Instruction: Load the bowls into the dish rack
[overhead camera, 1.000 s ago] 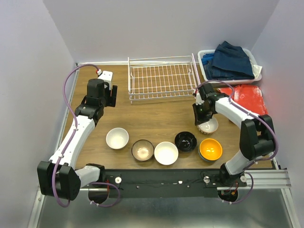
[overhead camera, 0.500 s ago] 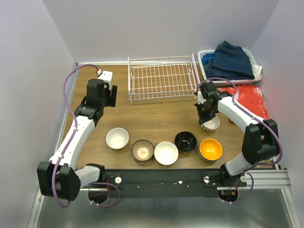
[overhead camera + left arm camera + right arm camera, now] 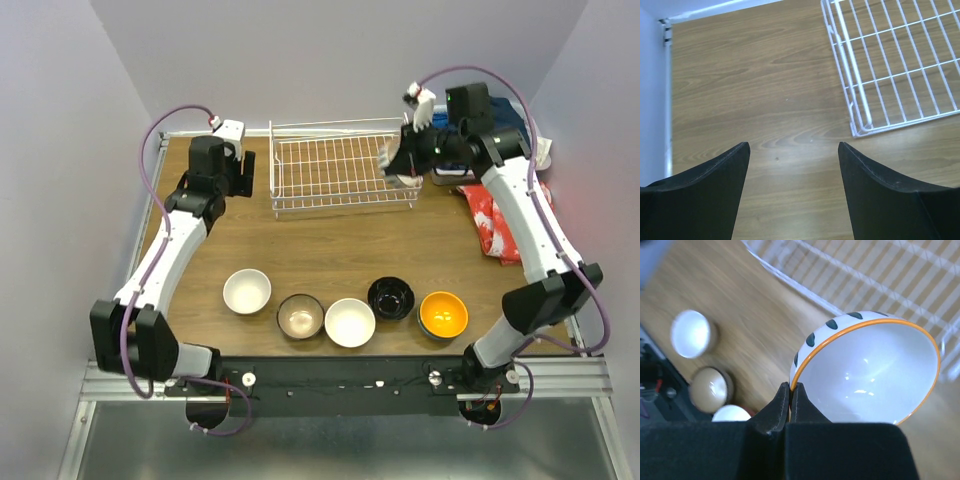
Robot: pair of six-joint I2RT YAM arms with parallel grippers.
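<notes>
My right gripper (image 3: pixel 790 386) is shut on the rim of a white bowl (image 3: pixel 870 375) with an orange rim and dark spots. It holds that bowl (image 3: pixel 400 165) in the air over the right end of the white wire dish rack (image 3: pixel 340 170). Several more bowls stand in a row near the front: white (image 3: pixel 246 291), tan-brown (image 3: pixel 300 315), white (image 3: pixel 350 322), glossy black (image 3: pixel 390 297) and orange (image 3: pixel 443 314). My left gripper (image 3: pixel 792 150) hangs open over bare wood just left of the dish rack's corner (image 3: pixel 860 127), with nothing between its fingers.
A white basket of blue clothes (image 3: pixel 485 135) stands at the back right, partly behind my right arm. A red cloth (image 3: pixel 495 215) lies on the table's right side. Walls close in on three sides.
My right gripper closed on the spotted bowl near the front right, lifted it and carried it back and left to above the rack's right end. The left arm shifted slightly toward the back.
</notes>
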